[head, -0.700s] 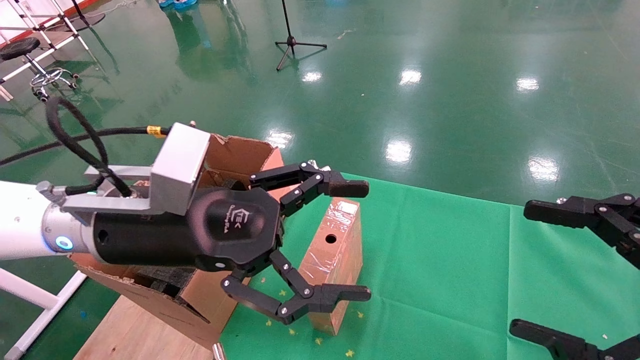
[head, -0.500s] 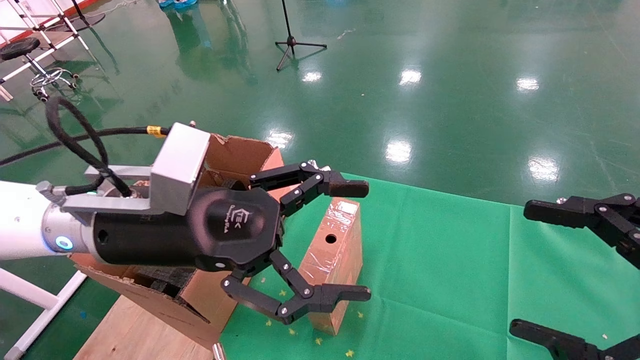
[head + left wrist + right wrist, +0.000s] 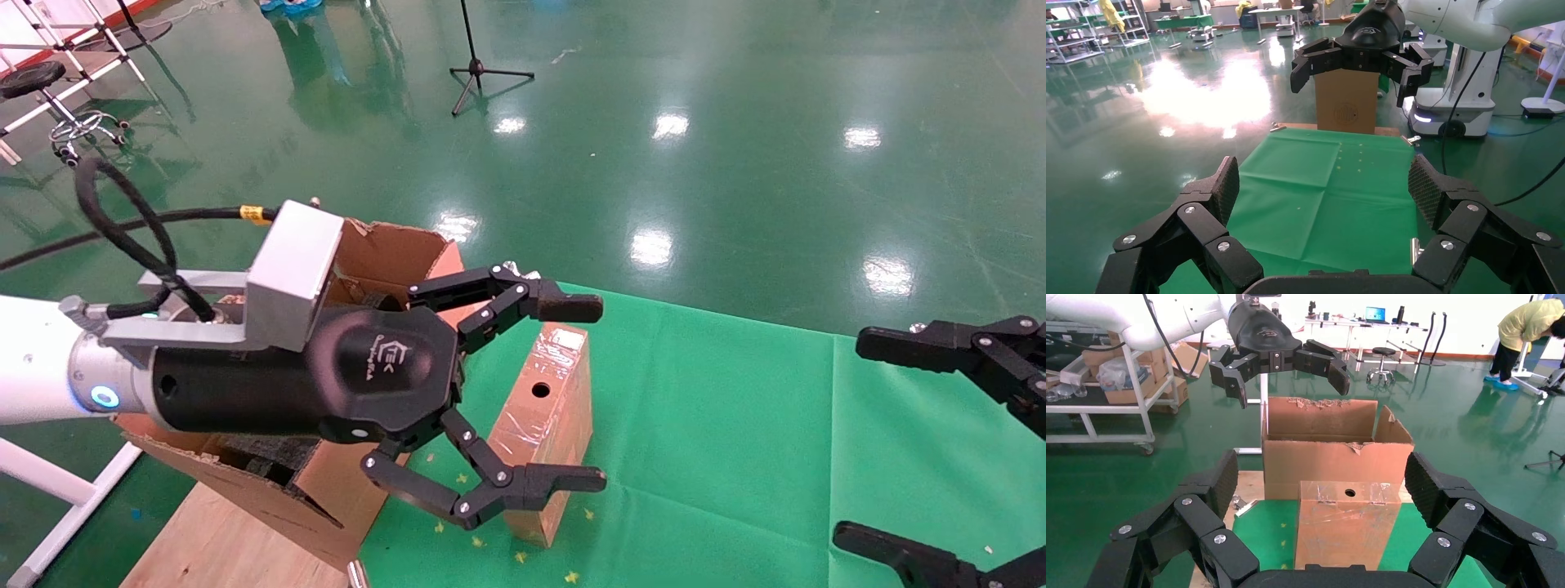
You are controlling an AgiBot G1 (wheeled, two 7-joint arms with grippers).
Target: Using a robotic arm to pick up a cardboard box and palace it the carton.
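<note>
My left end effector (image 3: 523,396): black two-finger linkage on my white arm with the silver wrist; it hangs above the desk with its fingers spread wide and holds nothing. One finger sits above the far top edge of the box, the other in front of its near lower corner.
My right end effector (image 3: 891,441): all black, parked over the right side of the desk, fingers spread, empty, well apart from the box.
Desk (image 3: 735,457): covered with a green cloth; a bare wooden strip shows at its left edge.
Small brown cardboard box wrapped in shiny clear tape (image 3: 546,425): it stands upright on the green cloth, just beside the carton, with a round hole in the narrow face turned up towards my head camera.
How it should handle: I judge it light and fairly stiff, but the glossy tape looks slippery, so my pads may slide. Standing tall on a narrow base, it could tip if nudged.
Where I would take hold: across the two broad flat faces, near the middle of its height, pressing squarely and away from the hole.
Large brown corrugated carton with ragged flaps (image 3: 384,261): behind my left wrist at the desk's left edge, open on top, dark foam visible inside.
</note>
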